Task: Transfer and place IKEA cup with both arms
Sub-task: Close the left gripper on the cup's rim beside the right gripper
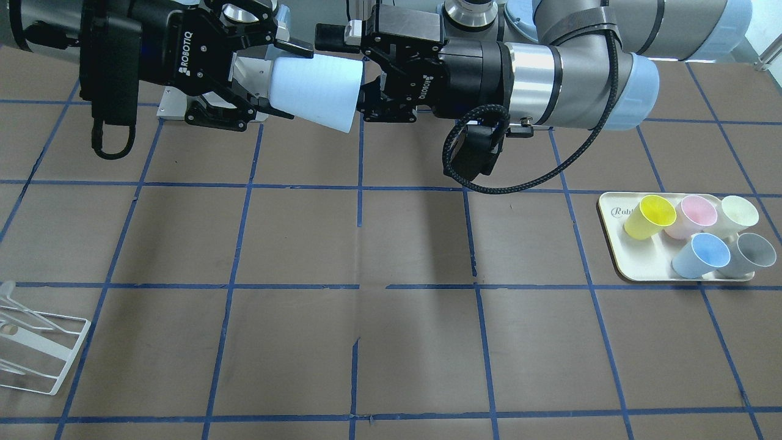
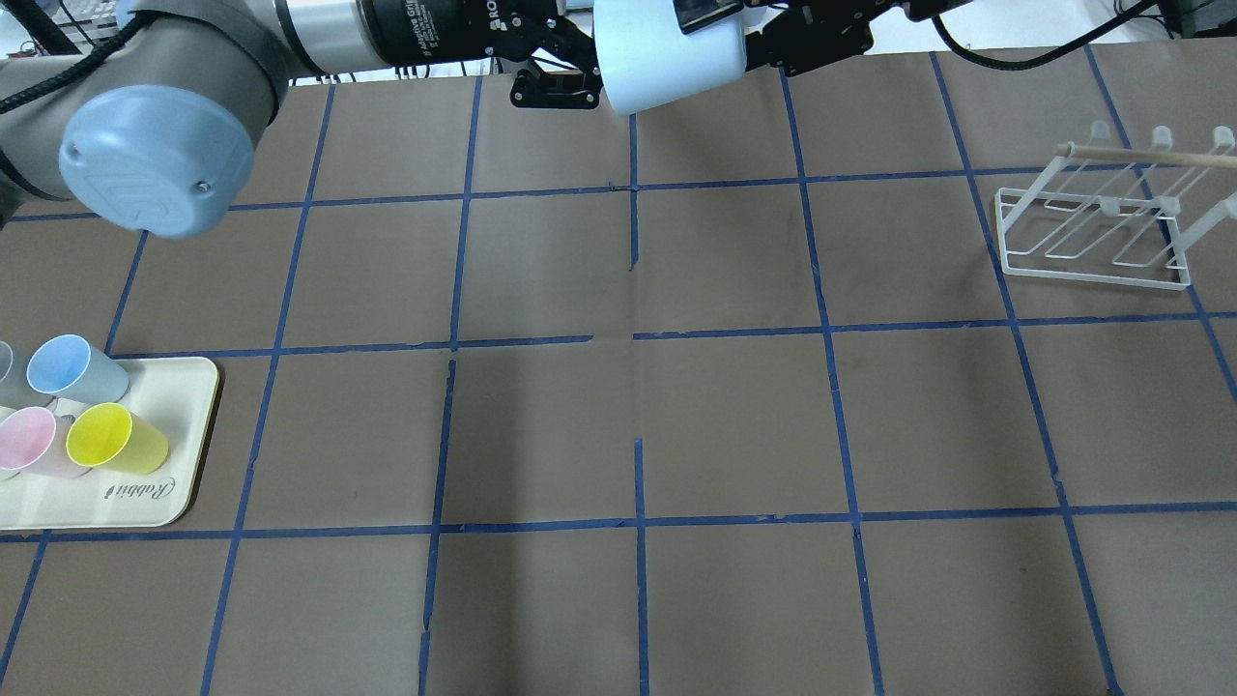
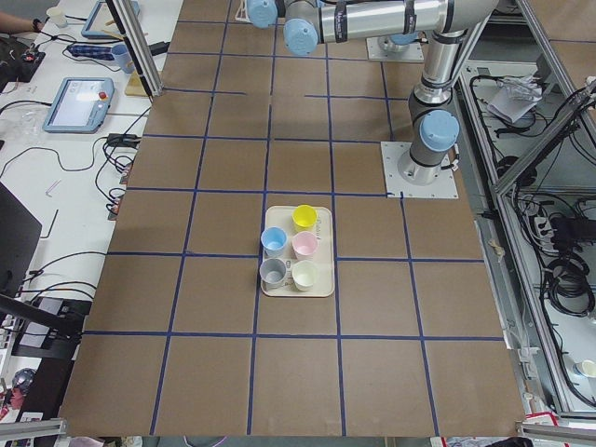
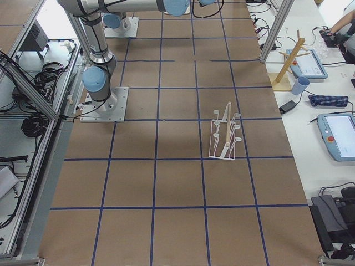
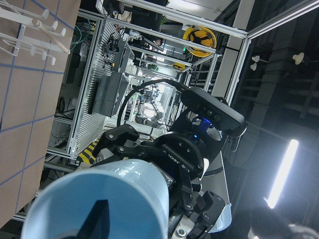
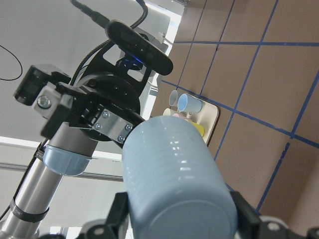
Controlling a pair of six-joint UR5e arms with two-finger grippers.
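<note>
Well clear of the tray, in mid-air over the middle of the brown, blue-taped table, the IKEA cup lies on its side between two robot claws. Its narrow base points away from the tray and its wide rim faces the tray's end of the table. The right gripper, on the far side of the cup from the tray, has its two fingers drawn partway in against opposite sides of the base end, gripping it. The left gripper, the one nearer the tray, meets the cup at the rim. Its wrist camera shows one dark finger reaching inside the cup's mouth, but that claw is standing open, not pinching the wall. Five other cups sit mouth-up on the tray. A yellow cup, a pink cup and a cream cup form the row nearer the robot. A second blue cup and a grey cup form the row farther from it. A white wire rack sits at the end of the table opposite the tray.
</note>
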